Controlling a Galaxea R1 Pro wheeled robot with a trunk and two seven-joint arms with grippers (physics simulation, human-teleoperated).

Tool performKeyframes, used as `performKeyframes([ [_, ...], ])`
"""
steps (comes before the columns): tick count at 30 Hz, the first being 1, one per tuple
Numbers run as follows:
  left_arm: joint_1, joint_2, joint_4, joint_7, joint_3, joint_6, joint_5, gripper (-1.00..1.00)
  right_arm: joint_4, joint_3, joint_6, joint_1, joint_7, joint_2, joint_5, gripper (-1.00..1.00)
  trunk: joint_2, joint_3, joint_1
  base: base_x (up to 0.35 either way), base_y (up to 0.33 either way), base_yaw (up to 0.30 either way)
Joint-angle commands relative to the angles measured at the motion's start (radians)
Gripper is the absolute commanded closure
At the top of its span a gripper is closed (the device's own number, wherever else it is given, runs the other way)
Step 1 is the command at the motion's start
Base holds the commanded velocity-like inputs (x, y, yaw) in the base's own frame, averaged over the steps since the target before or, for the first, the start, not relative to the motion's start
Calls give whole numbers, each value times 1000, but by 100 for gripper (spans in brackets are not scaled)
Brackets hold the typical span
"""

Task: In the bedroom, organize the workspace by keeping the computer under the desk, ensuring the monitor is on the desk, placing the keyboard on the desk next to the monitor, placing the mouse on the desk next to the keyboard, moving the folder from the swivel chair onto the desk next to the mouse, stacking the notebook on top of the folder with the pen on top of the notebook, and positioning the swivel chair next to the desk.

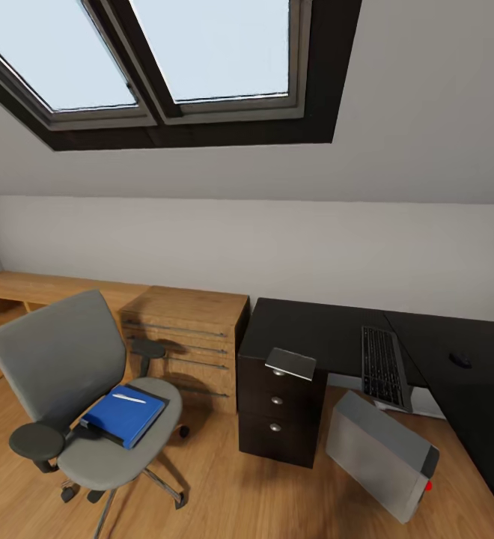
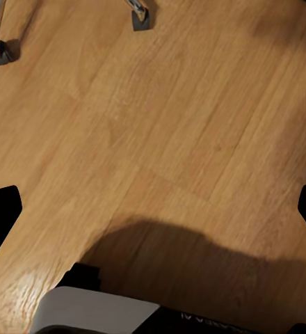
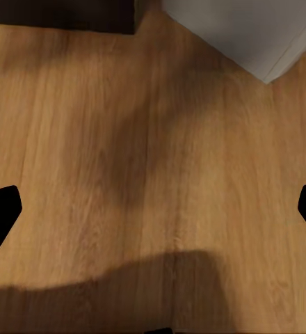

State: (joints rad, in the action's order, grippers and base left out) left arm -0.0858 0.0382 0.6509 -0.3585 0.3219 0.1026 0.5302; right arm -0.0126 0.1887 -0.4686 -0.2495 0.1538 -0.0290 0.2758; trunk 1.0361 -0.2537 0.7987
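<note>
The grey swivel chair (image 1: 60,359) stands at the left on the plank floor. On its seat lies the blue folder (image 1: 123,415) with the white pen (image 1: 129,399) on top. The black desk (image 1: 314,329) runs along the right. The grey notebook (image 1: 290,363) rests on its front corner above the drawers. The keyboard (image 1: 384,367) lies further right, its near end past the desk edge, and the mouse (image 1: 460,360) is beyond it. The computer (image 1: 382,457) stands on the floor before the desk. The monitor is out of view. My left gripper (image 2: 153,216) and right gripper (image 3: 153,216) hang open over bare floor.
Low light-wood cabinets (image 1: 187,329) line the wall behind the chair. The dark drawer unit (image 1: 277,419) stands under the desk's left end. Chair casters (image 2: 140,17) show in the left wrist view, and the computer's corner (image 3: 250,31) in the right wrist view.
</note>
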Motion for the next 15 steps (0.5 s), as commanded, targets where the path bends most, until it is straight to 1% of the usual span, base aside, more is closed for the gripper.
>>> performKeyframes([
  [1,-1,-1,2,-8,5,3,6,-100,-15,9,-12,-1,4,8,8,-100,-6,2,-4,0,0,0],
  [3,-1,-1,1,-8,5,3,7,-100,-66,8,-41,-1,4,25,9,-100,-20,8,-11,0,0,0],
  [4,-1,-1,1,-8,5,3,7,-100,-138,8,-65,-2,3,36,10,-100,-27,11,-15,0,0,0],
  [8,-1,1,0,-8,5,3,7,-100,-231,9,-79,-2,2,39,9,-100,-55,24,-31,0,0,0],
  [9,-1,2,-3,-8,5,3,8,-100,-286,4,-85,-2,3,44,10,-100,-62,27,-34,0,0,0],
  [11,-1,2,-7,-8,5,3,7,-100,-298,-4,-91,-2,3,49,12,-100,-76,33,-42,0,0,0],
  [13,-1,2,-11,-8,5,2,7,-100,-303,-22,-105,-2,3,53,15,-100,-90,39,-50,0,0,0],
  [14,-1,0,-15,-8,5,-4,7,-100,-235,-38,-137,-2,-1,54,19,-100,-97,43,-54,0,0,0],
  [15,-1,0,-15,-8,5,-9,8,-100,-221,-39,-142,-2,-1,54,19,-100,-104,46,-57,0,0,0],
])
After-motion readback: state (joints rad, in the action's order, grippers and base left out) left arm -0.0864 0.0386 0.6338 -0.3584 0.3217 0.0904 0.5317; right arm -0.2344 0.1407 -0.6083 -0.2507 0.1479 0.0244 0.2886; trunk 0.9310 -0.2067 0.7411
